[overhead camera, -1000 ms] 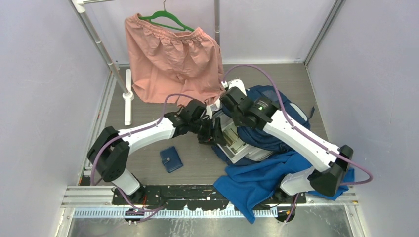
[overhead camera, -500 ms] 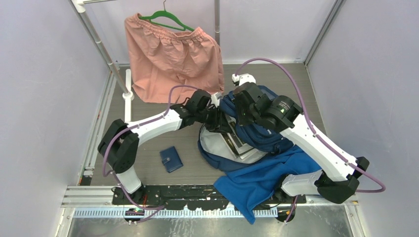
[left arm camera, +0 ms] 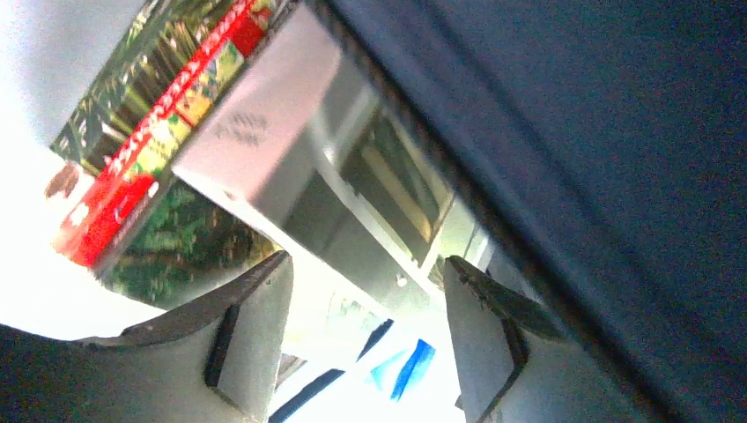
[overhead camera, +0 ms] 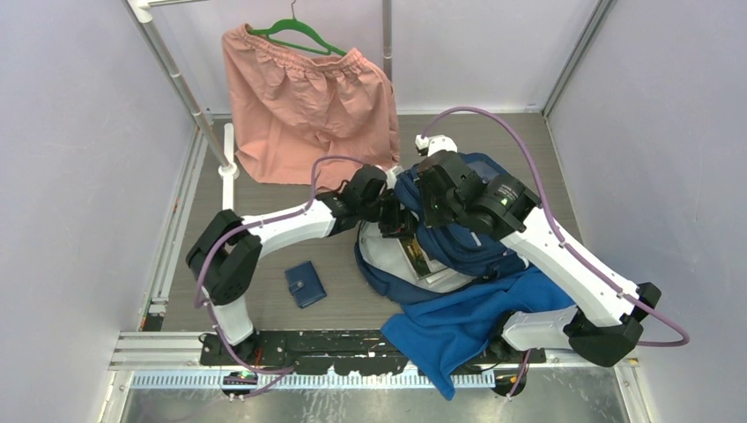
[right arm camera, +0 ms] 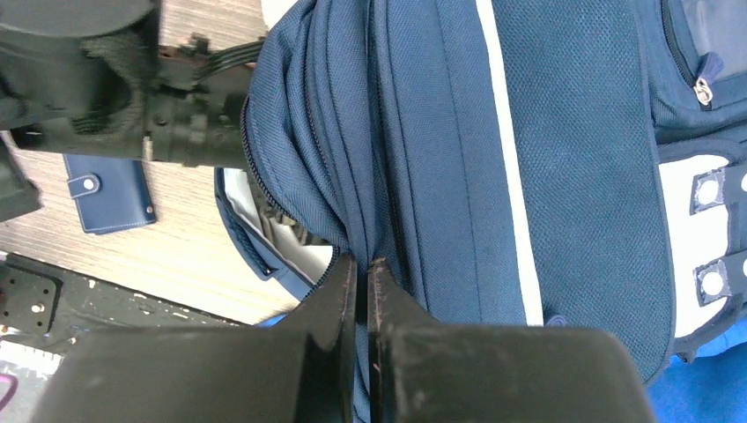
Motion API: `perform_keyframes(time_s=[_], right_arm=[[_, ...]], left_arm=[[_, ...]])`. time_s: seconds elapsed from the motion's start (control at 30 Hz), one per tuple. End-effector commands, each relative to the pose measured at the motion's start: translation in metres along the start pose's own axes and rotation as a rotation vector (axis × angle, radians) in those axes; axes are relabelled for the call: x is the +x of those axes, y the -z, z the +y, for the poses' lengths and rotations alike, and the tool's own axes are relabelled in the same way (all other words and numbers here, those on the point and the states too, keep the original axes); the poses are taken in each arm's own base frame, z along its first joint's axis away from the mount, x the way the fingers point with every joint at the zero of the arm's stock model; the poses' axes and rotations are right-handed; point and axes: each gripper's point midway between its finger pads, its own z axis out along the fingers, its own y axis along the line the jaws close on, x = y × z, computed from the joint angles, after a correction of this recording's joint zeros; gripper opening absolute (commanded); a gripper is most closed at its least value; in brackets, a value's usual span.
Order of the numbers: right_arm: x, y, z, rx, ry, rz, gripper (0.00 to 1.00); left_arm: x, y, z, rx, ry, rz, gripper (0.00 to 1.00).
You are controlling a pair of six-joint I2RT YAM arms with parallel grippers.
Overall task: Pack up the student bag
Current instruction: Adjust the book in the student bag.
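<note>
Currently packing step: student bag lying mid-counter, right hand clenching its mouth fabric, lifting flap; left hand released, reaching inside beside books. Next move calling for a fresh left-hand grasp.

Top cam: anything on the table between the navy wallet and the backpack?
Nothing. Only bare wood table separates the wallet from the backpack and its open edge. The top view shows it, and so does the right wrist view.
</note>
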Motion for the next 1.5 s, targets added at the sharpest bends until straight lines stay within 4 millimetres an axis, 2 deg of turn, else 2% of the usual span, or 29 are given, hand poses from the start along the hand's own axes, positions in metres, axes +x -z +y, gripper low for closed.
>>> perform_keyframes(time_s=[0.0, 0.2, 0.43, 0.67, 0.8, 0.9, 0.97, 1.03, 1.07, 1.17, 1.23, 1.27, 1.33, 1.47], right_arm=[[-0.026, 0.015, 0.025, -0.143, -0.091, -0.13, 0.01], [-0.02, 0.0, 0.034, -0.163, -0.093, -0.102, 0.01], [-0.021, -0.001, 0.027, -0.153, -0.118, -0.117, 0.01], [-0.022, -0.004, 0.023, -0.164, -0.148, -0.115, 0.01], [-0.013, -0.01, 0.039, -0.233, -0.107, -0.057, 0.01], [-0.007, -0.012, 0.059, -0.347, -0.078, -0.035, 0.01], [0.005, -0.014, 0.075, -0.432, -0.054, 0.02, 0.01], [0.022, -0.027, 0.084, -0.461, -0.036, 0.1, 0.02], [0.035, -0.037, 0.088, -0.471, -0.029, 0.151, 0.09], [0.076, -0.067, 0.095, -0.461, -0.042, 0.326, 0.41], [0.09, -0.07, 0.096, -0.454, -0.046, 0.413, 0.52], [0.088, -0.066, 0.096, -0.459, -0.044, 0.408, 0.55], [0.072, -0.057, 0.087, -0.437, -0.039, 0.334, 0.6], [0.024, -0.038, 0.054, -0.329, -0.073, 0.157, 0.64]], left_arm=[[-0.005, 0.038, -0.041, 0.1, -0.113, -0.064, 0.66], [0.025, 0.049, -0.022, 0.068, -0.084, 0.023, 0.68], [0.036, 0.067, -0.021, 0.052, -0.086, 0.026, 0.68], [0.06, 0.094, -0.011, 0.006, -0.14, 0.091, 0.68], [0.088, 0.114, -0.007, 0.015, -0.166, 0.192, 0.68], [0.105, 0.129, 0.001, 0.015, -0.17, 0.228, 0.68], [0.11, 0.144, 0.001, 0.033, -0.169, 0.223, 0.68], [0.106, 0.155, 0.004, 0.041, -0.154, 0.193, 0.67], [0.1, 0.163, 0.003, 0.053, -0.153, 0.157, 0.67], [0.079, 0.183, -0.008, 0.11, -0.148, 0.052, 0.67], [0.066, 0.194, -0.022, 0.138, -0.166, -0.019, 0.67], [0.059, 0.198, -0.027, 0.138, -0.173, -0.057, 0.67], [0.038, 0.201, -0.025, 0.084, -0.177, -0.157, 0.68], [-0.002, 0.193, 0.002, -0.048, -0.099, -0.244, 0.68]])
